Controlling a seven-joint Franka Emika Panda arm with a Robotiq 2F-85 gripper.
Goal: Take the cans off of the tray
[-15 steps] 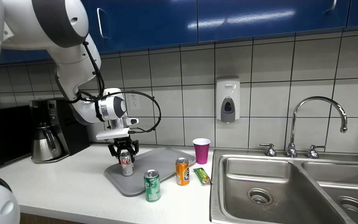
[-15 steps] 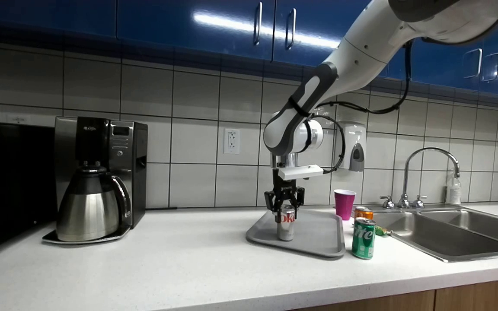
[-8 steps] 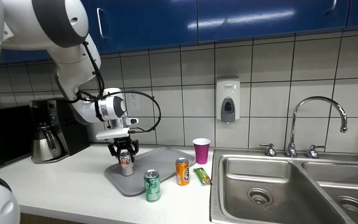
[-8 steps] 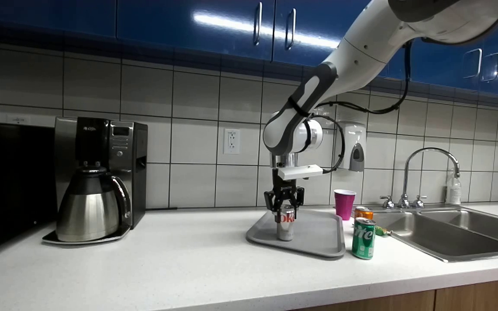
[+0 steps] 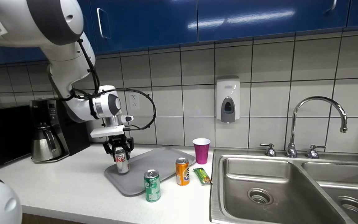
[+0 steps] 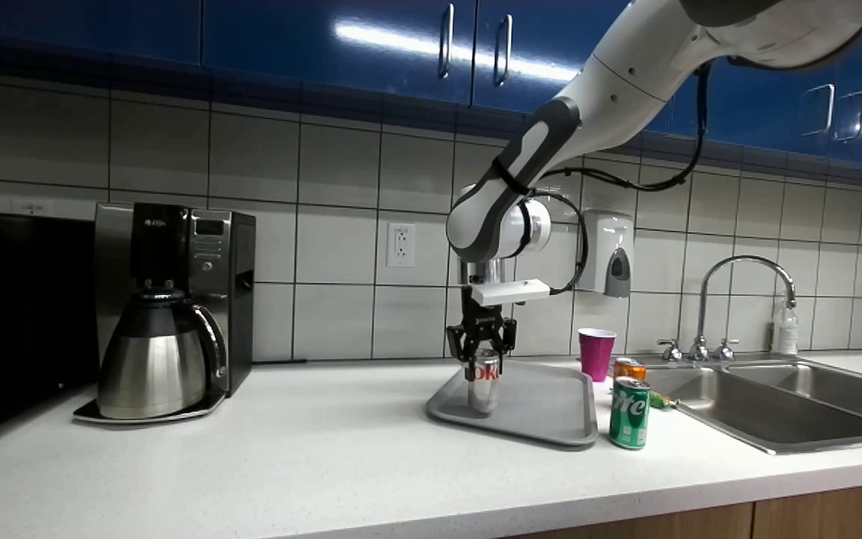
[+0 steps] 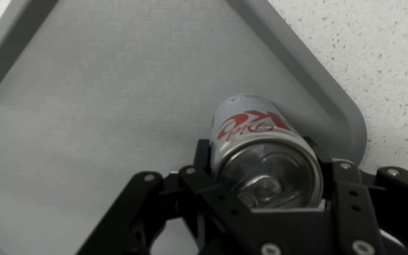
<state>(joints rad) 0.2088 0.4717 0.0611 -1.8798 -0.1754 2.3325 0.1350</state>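
Gripping the silver can (image 7: 262, 148), the jaws stand closed on its upper sides, over the tray (image 5: 158, 163) near one corner; whether it touches is unclear. The green can (image 5: 152, 186) and orange can (image 5: 182, 172) stand on the counter (image 5: 57, 186) beside the tray's edge.

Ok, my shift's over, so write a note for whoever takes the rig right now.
End effector: shut on the silver cylindrical can with red lettering, over the flat grey tray; contact with it unclear.
Done: green cylindrical can and orange cylindrical can stand on the speckled white counter, beside the tray.
Left: take the silver can off the tray, set it down, release.
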